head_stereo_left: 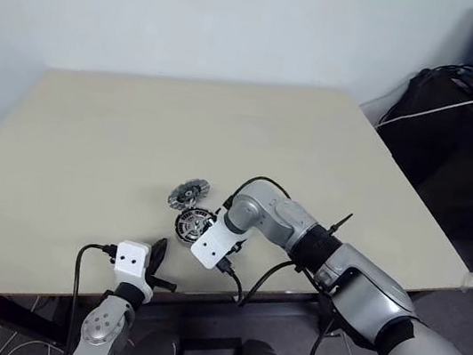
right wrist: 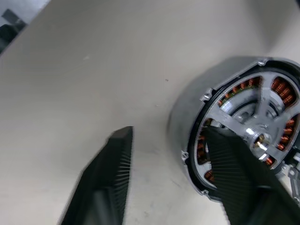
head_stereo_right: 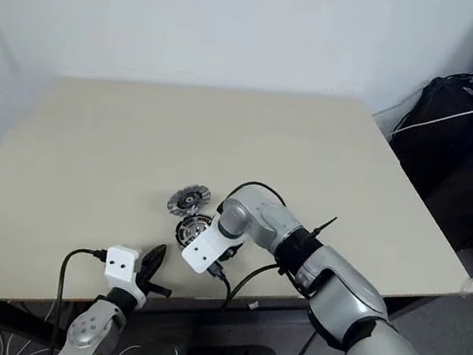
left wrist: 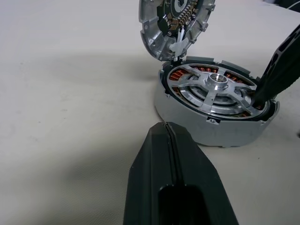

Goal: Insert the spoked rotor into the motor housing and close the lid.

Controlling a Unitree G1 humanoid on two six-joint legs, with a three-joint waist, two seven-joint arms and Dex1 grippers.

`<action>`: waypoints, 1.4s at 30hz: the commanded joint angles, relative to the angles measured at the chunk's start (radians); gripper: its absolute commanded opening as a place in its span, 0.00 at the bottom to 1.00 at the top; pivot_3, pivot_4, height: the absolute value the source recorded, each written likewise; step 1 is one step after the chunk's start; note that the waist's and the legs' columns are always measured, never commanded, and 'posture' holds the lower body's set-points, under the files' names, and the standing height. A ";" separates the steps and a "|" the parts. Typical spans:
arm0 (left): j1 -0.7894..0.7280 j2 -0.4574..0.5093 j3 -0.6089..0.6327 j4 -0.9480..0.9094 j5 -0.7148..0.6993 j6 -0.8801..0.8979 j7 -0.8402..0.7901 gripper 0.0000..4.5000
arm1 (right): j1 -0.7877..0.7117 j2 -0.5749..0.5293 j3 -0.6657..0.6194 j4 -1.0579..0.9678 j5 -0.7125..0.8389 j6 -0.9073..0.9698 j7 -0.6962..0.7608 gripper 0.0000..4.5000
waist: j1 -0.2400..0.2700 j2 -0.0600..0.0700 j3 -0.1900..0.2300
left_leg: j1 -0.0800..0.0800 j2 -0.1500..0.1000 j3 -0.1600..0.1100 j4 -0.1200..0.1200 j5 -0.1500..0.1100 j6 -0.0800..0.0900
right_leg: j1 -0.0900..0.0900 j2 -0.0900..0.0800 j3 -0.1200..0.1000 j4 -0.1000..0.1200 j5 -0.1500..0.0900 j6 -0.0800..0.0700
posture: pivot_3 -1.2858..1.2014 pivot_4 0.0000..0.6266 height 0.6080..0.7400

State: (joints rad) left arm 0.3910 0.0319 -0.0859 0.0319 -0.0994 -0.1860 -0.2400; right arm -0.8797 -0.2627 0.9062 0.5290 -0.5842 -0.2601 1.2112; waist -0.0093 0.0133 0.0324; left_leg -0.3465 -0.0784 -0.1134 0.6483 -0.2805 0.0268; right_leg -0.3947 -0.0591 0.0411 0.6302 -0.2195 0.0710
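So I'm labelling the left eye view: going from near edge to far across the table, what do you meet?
Left end effector at the near edge → motor housing with the spoked rotor seated in it → lid just beyond → bare table to the far edge.

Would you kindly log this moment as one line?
spoked rotor: seated in motor housing | lid: tilted, off | right gripper: straddling housing wall | left gripper: shut
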 commanded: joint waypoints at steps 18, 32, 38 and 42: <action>-0.017 -0.011 -0.003 -0.042 -0.008 -0.001 0.002 0.00 | 0.079 -0.009 -0.152 -0.060 0.091 0.093 -0.061 0.01 | 0.001 0.000 -0.001 | 0.000 0.000 -0.001 0.000 0.001 -0.001 | 0.000 0.000 0.000 0.001 0.000 0.000 | 0.52 0.00 1.00; -0.030 -0.011 -0.007 -0.033 -0.023 0.025 -0.012 0.00 | 0.456 -0.105 -0.461 -0.872 0.286 1.238 -0.001 0.01 | 0.034 -0.001 -0.001 | -0.007 0.000 -0.002 0.003 -0.001 0.000 | -0.005 -0.001 -0.002 0.001 -0.002 0.000 | 0.52 0.00 1.00; -0.043 -0.004 -0.016 -0.029 -0.026 0.044 -0.023 0.00 | 0.408 -0.024 -0.495 -0.933 0.390 1.602 -0.137 0.01 | 0.034 -0.002 -0.001 | -0.007 0.001 -0.002 0.003 -0.001 -0.002 | -0.005 -0.001 -0.003 0.001 -0.004 0.003 | 0.52 0.00 1.00; -0.044 -0.006 -0.017 -0.032 -0.026 0.051 -0.024 0.00 | 0.380 0.051 -0.517 -0.886 0.457 1.722 -0.249 0.01 | 0.031 -0.002 -0.001 | -0.010 0.000 -0.002 0.004 -0.001 -0.002 | -0.008 -0.001 -0.003 0.001 0.000 0.000 | 0.52 0.00 1.00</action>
State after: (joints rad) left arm 0.3571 0.0253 -0.0974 0.0264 -0.1220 -0.1345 -0.2619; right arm -0.4612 -0.2265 0.4296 -0.3439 -0.1545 1.4285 1.0054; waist 0.0218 0.0112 0.0314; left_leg -0.3575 -0.0783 -0.1155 0.6519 -0.2813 0.0253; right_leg -0.4042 -0.0605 0.0384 0.6314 -0.2195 0.0708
